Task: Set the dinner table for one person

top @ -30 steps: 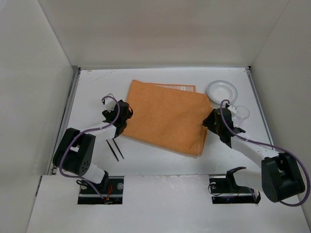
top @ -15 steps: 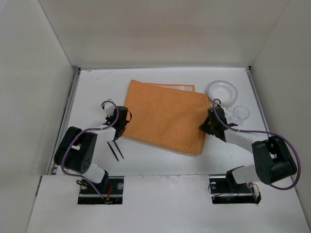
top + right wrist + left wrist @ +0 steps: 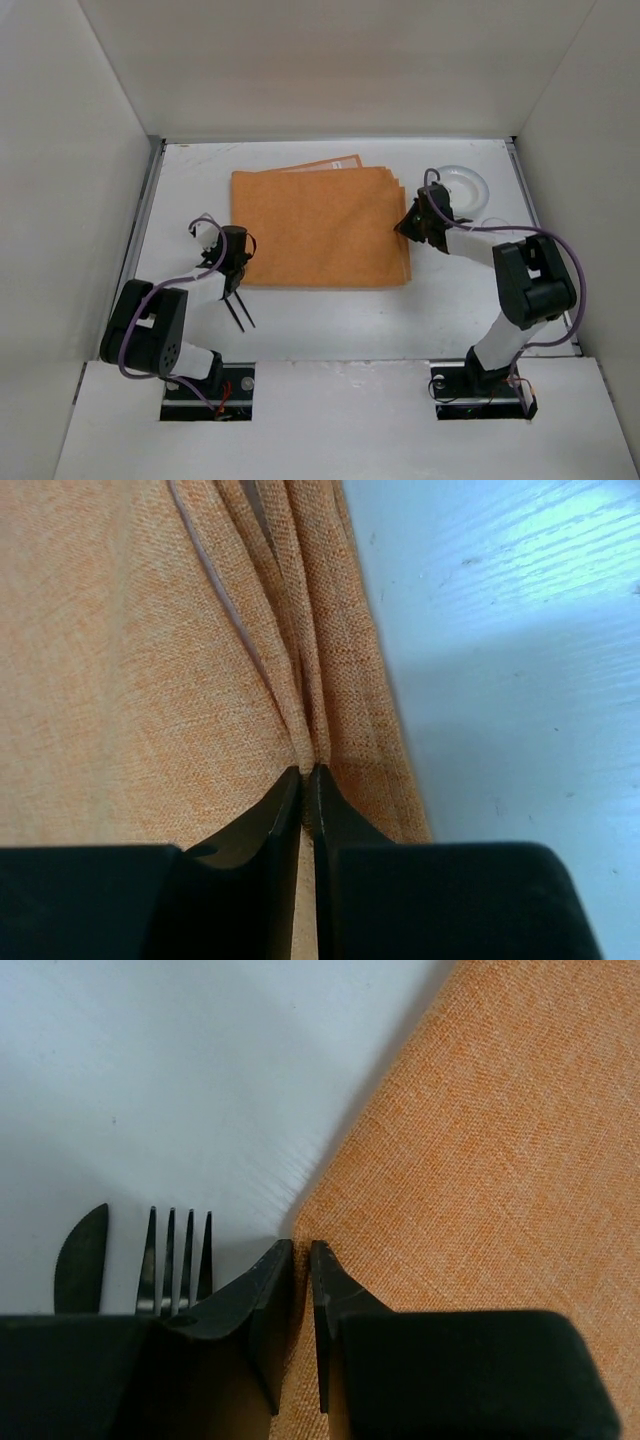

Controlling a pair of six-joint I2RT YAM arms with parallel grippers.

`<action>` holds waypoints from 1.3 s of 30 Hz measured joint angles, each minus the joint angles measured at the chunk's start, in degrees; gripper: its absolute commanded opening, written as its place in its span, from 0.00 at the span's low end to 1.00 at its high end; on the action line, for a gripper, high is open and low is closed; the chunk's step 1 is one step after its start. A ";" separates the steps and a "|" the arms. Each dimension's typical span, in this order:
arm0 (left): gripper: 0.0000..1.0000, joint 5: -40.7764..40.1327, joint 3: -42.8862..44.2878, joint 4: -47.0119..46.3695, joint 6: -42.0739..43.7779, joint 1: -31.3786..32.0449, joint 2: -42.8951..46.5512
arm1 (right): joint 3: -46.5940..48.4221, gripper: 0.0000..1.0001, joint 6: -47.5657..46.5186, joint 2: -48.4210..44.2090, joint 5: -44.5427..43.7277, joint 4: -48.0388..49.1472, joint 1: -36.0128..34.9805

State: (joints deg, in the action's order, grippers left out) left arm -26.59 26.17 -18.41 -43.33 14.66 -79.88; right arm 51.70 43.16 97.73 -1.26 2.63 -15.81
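An orange cloth point(image 3: 320, 225) lies flat on the white dinner table point(image 3: 330, 320), its edges square to the table. My left gripper point(image 3: 238, 268) is at the cloth's near left corner. In the left wrist view its jaws point(image 3: 301, 1252) are shut on the cloth's edge point(image 3: 480, 1160). My right gripper point(image 3: 403, 227) is at the cloth's right edge. In the right wrist view its jaws point(image 3: 308, 772) are shut on a pinched fold of the cloth point(image 3: 150, 660), whose layers bunch in front of the tips.
A black fork point(image 3: 178, 1250) and a black knife point(image 3: 82, 1260) lie on the table just left of my left gripper; from above the fork and knife point(image 3: 240, 312) are near the front. A white plate point(image 3: 465, 183) sits at the back right, partly behind my right arm.
Both grippers closed on the cloth's edges. The cloth turned from a slant to lie square and shifted left and back. The right arm swung toward the back.
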 measured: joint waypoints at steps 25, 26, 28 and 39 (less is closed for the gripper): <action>0.50 -3.10 0.52 -1.90 0.00 5.09 8.22 | -22.67 0.34 1.53 -28.50 -8.92 -6.75 -13.53; 0.51 -3.78 0.33 -1.86 0.35 5.81 10.43 | -22.67 0.24 2.16 -27.76 -9.11 -7.06 -13.55; 0.53 -4.66 0.20 -2.23 1.33 7.30 14.05 | -22.84 0.13 3.50 -27.19 -9.40 -7.58 -13.53; 0.53 -3.58 -2.86 -3.04 3.28 12.09 10.88 | -22.99 0.04 7.91 -30.88 -10.58 -11.21 -13.03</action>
State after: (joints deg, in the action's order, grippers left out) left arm -30.17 23.31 -21.45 -40.05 26.74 -68.99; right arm 28.71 51.07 66.85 -11.84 -8.58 -28.84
